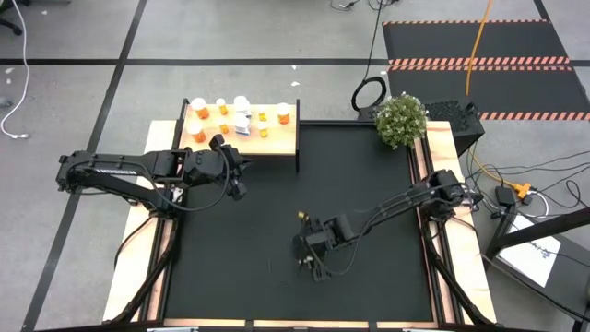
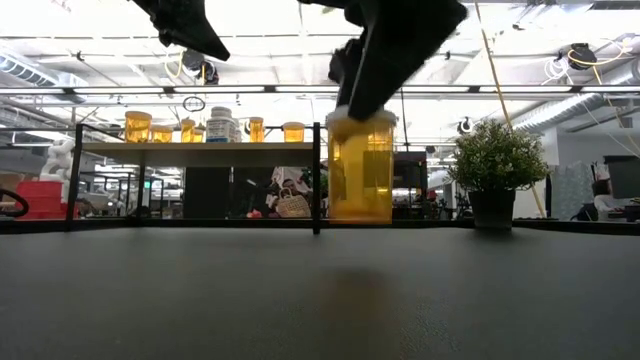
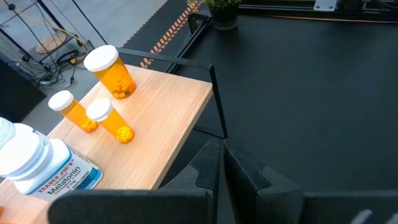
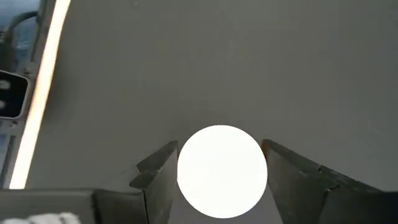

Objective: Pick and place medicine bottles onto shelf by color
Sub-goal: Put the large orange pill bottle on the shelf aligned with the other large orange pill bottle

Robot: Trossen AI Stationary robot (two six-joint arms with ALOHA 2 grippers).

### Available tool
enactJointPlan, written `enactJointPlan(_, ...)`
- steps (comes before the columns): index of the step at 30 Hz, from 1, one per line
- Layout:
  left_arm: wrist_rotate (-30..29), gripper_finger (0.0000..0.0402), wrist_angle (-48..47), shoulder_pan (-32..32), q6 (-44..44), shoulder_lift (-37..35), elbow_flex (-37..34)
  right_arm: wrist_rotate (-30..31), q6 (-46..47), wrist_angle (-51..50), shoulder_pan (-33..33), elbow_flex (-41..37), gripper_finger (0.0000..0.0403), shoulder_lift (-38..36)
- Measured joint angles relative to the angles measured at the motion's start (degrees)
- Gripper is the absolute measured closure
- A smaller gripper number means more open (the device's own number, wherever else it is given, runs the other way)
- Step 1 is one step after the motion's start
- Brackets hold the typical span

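One orange bottle is held upright above the black mat, directly beneath the right gripper, which sits near the middle of the mat. In the right wrist view we see that bottle's white cap between the two dark fingers, one finger on each side with its inner face against the cap; we record the right gripper as closed around the bottle at cap height. In the low view the bottle's base appears raised above the mat.

We find the left gripper just off the front edge of the shelf, its fingers drawn together with only a thin seam between them and nothing in their grasp. Ahead of that gripper, on the light-wood board, we see three orange bottles with white caps: a larger one farthest from it and two smaller ones close together, nearer. A white bottle with a bluish label stands closest to the gripper, off to one side. The high view shows further bottles grouped across the shelf. A potted plant stands at the mat's far corner, well apart from both grippers.
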Motion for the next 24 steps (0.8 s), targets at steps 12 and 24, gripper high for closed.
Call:
enactJointPlan(12, 0.0, 0.0376, -0.06, -0.54, -1.83, 0.0, 0.02, -1.13, -12.42, -15.56, -13.99, 12.13, 0.019, -5.01)
enactJointPlan(24, -0.02, 0.0376, 1.78, 0.41, 1.25, 0.0, 0.02, -1.12, -19.93, -25.0, -30.55, 32.56, 0.019, -5.09)
